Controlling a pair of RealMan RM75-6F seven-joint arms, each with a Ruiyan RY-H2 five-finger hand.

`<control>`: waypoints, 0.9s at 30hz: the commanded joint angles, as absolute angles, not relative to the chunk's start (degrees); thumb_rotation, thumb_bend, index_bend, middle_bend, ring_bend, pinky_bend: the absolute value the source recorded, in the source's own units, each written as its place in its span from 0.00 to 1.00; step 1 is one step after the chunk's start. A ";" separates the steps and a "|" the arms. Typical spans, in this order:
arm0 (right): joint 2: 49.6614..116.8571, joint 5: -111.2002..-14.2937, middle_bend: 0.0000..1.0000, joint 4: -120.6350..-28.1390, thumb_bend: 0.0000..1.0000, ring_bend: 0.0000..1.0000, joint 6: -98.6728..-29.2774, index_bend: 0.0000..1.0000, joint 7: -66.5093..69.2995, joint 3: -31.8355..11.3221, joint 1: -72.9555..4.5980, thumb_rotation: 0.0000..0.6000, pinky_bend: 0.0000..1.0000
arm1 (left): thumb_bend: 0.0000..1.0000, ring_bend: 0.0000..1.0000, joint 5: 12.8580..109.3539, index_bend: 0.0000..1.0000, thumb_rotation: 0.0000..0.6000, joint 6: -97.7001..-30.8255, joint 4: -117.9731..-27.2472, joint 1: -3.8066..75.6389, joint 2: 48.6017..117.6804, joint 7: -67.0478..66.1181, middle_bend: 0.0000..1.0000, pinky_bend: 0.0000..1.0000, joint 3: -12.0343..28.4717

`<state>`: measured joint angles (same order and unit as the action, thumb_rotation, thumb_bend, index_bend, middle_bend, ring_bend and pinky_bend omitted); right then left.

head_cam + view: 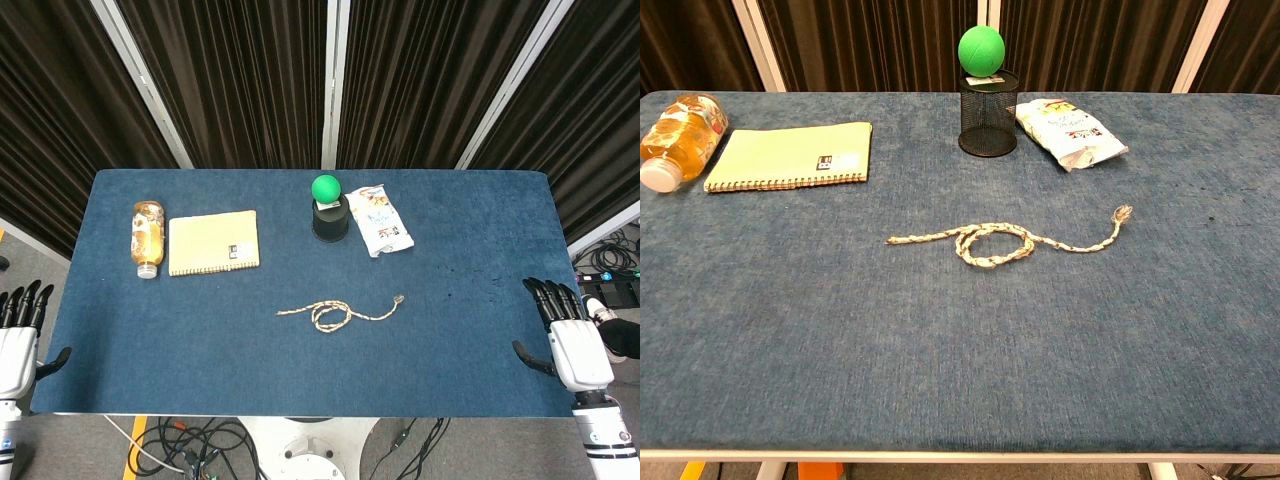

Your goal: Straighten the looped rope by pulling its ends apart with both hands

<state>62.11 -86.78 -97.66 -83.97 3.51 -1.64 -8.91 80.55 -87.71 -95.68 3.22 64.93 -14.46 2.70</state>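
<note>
Blue counter (150, 330), looped rope (335, 315) centred; both hands, left hand (20, 345) at nine o'clock and right hand (570, 340) at three, open (empty): pinch each frayed end firmly.

the table (150, 380) wears a deep blue cloth. the rope (992, 244) is cream flecked with brown. the notebook (790, 156) is pale yellow with a small dark label. the bottle (680, 136) holds amber liquid under a white cap. a bright green ball (982, 49) sits on a black mesh cup (988, 113). the snack bag (1070, 131) is white with coloured print. both hands, left hand (18, 340) and right hand (570, 335), are white with black fingers. the curtains (240, 80) are dark brown.
</note>
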 commanded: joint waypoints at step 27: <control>79.33 -82.88 0.15 -87.40 0.20 0.00 -55.36 0.39 -7.03 -8.35 -31.31 1.00 0.00 | 0.16 0.00 79.53 0.04 1.00 -84.64 -96.50 3.82 64.30 -14.74 0.00 0.01 2.74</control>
<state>76.15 -84.48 -90.34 -57.97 -5.35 -7.57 -28.72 79.64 -84.76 -96.49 3.73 64.34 -14.71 2.72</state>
